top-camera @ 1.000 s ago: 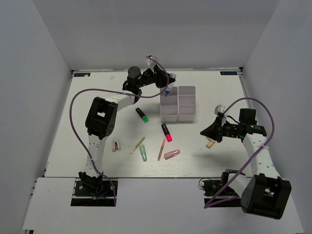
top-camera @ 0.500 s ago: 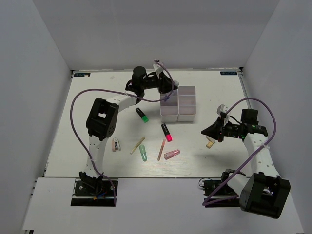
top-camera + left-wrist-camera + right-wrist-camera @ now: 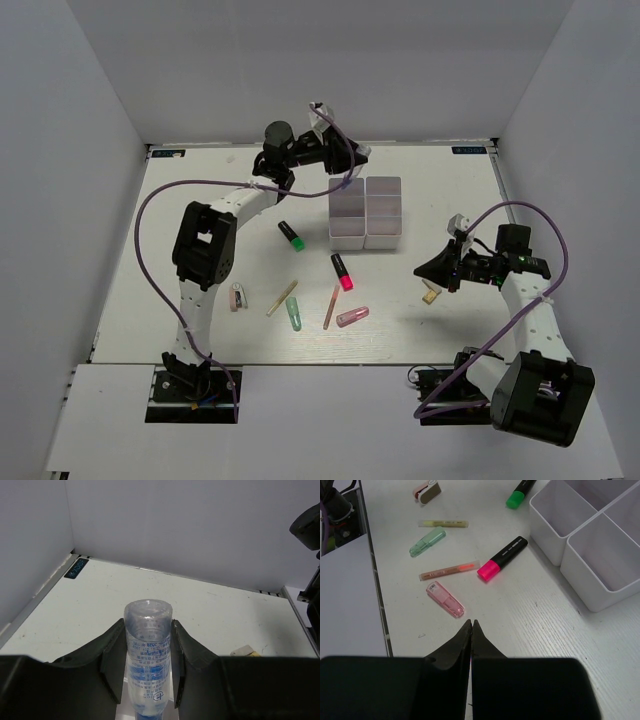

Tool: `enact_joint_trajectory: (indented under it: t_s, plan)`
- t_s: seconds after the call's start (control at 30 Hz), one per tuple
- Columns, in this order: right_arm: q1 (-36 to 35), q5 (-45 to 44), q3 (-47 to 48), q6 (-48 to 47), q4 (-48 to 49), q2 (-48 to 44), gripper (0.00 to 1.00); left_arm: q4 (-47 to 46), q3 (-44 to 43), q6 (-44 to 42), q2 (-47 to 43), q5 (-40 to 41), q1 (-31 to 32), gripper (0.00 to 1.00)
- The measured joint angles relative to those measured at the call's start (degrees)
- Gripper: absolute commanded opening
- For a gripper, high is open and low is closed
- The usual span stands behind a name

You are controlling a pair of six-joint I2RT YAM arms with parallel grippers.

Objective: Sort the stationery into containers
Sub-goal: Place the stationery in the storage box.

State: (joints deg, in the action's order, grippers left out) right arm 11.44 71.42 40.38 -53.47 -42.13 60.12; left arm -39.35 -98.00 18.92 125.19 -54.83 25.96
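White walls close the tabletop (image 3: 190, 200) on the left, far and right sides, and bare surface runs from the left wall to the loose items. The left claw (image 3: 148, 630) grasps a blue-printed tube (image 3: 148, 655) by the far left corner of the two white organisers (image 3: 366, 212). The right claw (image 3: 471, 625), clenched on nothing, hovers near the right wall beside one beige block (image 3: 432, 296). Near the middle lie one green-capped marker (image 3: 291, 236), one pink-capped marker (image 3: 342, 271), one yellow stick (image 3: 282, 298), one orange stick (image 3: 331, 307), one green tube (image 3: 294, 314) and one pink tube (image 3: 352, 317).

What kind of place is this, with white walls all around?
Probably a lab's robot test booth: white walls box in a table, left arm and right arm bolted at its near edge, stationery beside two white organisers.
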Motion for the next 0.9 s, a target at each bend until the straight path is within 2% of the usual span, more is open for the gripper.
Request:
enact_joint_trajectory:
  t_s: [0.17, 0.43, 0.67, 0.9]
  plan:
    - [0.63, 0.57, 0.0, -0.46, -0.22, 0.0, 0.0, 4.57, -1.44, -5.55, 0.0, 0.13, 0.0, 0.01]
    - [1.46, 2.03, 0.0, -2.73, -2.19, 1.42, 0.0, 11.37, 0.52, -18.93, 0.0, 1.57, 0.44, 0.01]
    - [2.27, 2.71, 0.0, -5.35, -5.18, 2.8, 0.0, 11.58, 0.94, -24.0, 0.02, 1.7, 0.55, 0.01]
    - [3.15, 3.45, 0.02, -7.41, -7.63, 3.43, 0.0, 9.88, 3.8, -24.46, 0.68, 2.12, 0.55, 0.01]
